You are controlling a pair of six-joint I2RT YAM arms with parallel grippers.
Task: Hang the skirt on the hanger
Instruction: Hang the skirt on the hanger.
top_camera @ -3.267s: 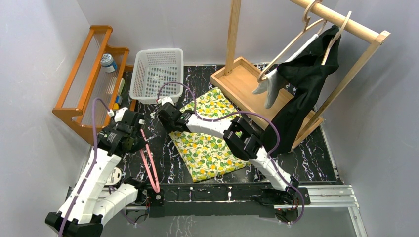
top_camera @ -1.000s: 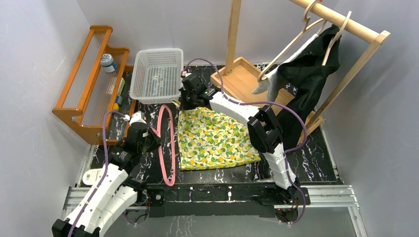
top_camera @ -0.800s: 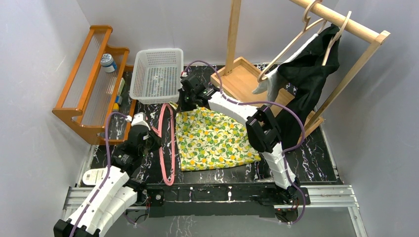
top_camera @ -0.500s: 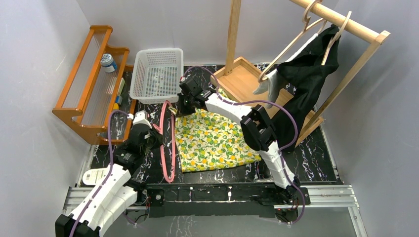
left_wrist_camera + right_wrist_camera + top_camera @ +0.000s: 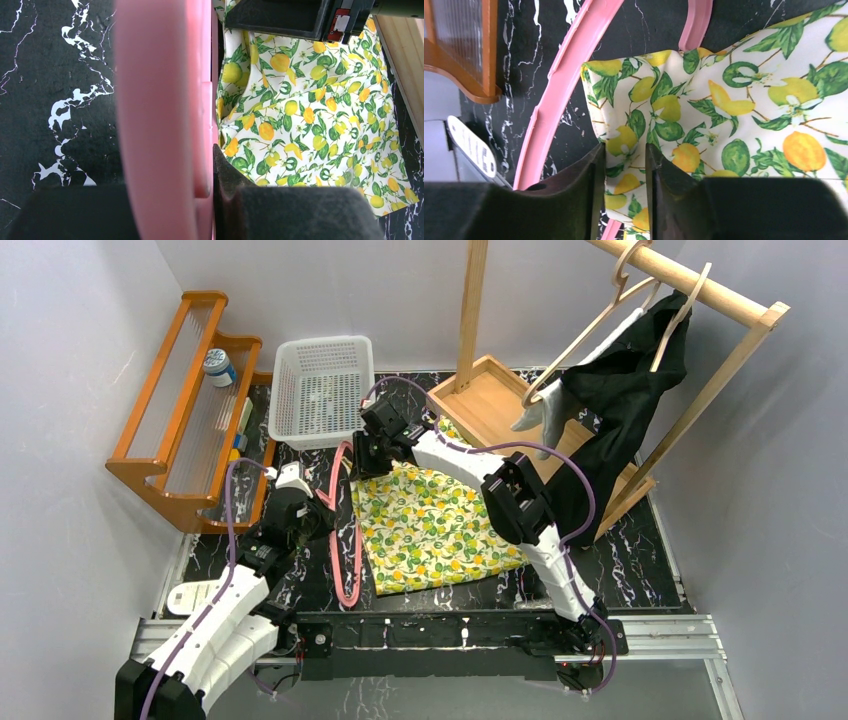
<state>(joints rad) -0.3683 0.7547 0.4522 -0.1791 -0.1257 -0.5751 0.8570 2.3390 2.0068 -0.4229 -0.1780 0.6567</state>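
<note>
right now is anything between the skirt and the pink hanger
Nothing visible does. The pink hanger, held in the left hand, lies right beside the skirt, with the right hand at its far corner.

Identify the skirt point(image 5: 430, 530) by its cream ground, printed with yellow and orange-yellow lemons and green leaves. The hanger point(image 5: 155, 100) is plain pink. The table point(image 5: 640, 560) is black with white marble veining. The basket point(image 5: 320, 390) is white, the rack point(image 5: 165, 405) orange-brown wood, the hung garment point(image 5: 620, 410) black. The left arm point(image 5: 215, 625) is white with black joints.
</note>
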